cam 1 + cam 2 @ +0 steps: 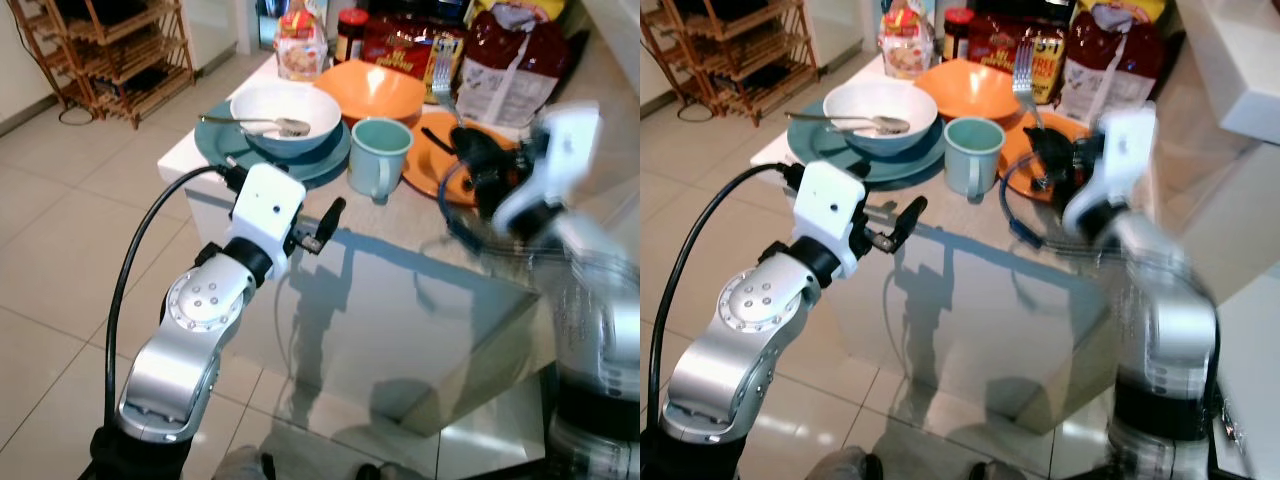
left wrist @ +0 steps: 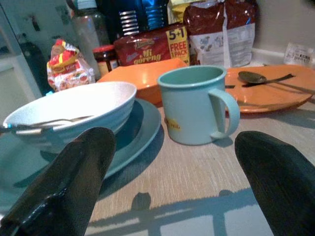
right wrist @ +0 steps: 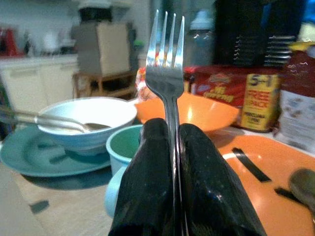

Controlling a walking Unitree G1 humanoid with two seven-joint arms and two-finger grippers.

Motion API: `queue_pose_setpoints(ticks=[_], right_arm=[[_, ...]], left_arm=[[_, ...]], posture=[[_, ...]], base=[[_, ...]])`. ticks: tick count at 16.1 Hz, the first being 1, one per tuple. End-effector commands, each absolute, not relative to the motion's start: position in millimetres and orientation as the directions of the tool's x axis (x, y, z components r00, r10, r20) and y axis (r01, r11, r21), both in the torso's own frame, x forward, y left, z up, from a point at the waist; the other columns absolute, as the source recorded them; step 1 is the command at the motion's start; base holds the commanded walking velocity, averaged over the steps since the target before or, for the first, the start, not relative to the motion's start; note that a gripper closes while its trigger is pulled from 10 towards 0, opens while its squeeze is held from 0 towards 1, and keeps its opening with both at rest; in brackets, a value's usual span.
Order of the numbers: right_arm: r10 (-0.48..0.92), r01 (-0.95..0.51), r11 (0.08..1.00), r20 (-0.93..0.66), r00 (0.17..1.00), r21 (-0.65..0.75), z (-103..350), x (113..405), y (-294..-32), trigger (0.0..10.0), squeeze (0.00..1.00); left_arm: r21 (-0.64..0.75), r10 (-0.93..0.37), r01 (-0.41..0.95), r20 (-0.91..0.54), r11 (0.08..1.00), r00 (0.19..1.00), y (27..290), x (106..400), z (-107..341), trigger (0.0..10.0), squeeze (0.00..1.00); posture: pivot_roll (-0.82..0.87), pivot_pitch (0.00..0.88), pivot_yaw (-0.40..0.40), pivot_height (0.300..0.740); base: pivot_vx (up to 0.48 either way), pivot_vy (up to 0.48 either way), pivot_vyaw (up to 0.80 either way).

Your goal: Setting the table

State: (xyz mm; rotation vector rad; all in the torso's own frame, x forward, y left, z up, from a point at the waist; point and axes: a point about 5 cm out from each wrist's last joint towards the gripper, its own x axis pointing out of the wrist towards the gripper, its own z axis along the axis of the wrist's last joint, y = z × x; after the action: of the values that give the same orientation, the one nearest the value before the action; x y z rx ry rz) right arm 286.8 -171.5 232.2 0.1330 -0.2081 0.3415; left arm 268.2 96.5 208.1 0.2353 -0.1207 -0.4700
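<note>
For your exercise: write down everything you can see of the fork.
The fork looks like shiny silver metal, with four tines and a slim handle. It stands upright, tines up, its handle pinched between the right gripper's black fingers. It is held in the air above the orange plate, just to the right of the teal mug.

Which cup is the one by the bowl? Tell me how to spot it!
Find the table with the dishes. Between the white bowl on its teal plate and the flat orange plate stands the mug: pale mint green, the only thing with a handle.

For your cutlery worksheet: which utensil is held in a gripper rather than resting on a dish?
The fork, upright in the right gripper; both spoons lie on dishes.
</note>
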Motion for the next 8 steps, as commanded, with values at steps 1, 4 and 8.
queue_pose_setpoints(ticks=[1,4,8], right_arm=[[0.223,-0.269,0.955,0.295,0.929,0.127,240.4,269.9,-181.4,0.0,0.00],[0.205,-0.233,0.969,0.265,0.942,0.078,209.3,223.0,-176.9,10.0,0.00],[0.106,-0.105,0.994,0.124,0.987,-0.012,169.3,195.5,-178.9,10.0,0.00]], left_arm=[[0.242,-0.449,0.423,0.062,0.873,0.891,97.3,266.5,206.2,10.0,0.00],[0.204,-0.432,0.411,0.067,0.888,0.899,101.2,261.7,199.2,10.0,0.00],[0.221,-0.467,0.446,0.052,0.867,0.882,107.8,249.3,183.6,10.0,0.00]], posture=[[0.05,0.048,-0.054,0.740],[0.03,0.060,-0.040,0.740],[0.03,0.059,-0.044,0.740]], base=[[0.000,0.000,0.00],[0.000,0.000,0.00],[0.000,0.000,0.00]])
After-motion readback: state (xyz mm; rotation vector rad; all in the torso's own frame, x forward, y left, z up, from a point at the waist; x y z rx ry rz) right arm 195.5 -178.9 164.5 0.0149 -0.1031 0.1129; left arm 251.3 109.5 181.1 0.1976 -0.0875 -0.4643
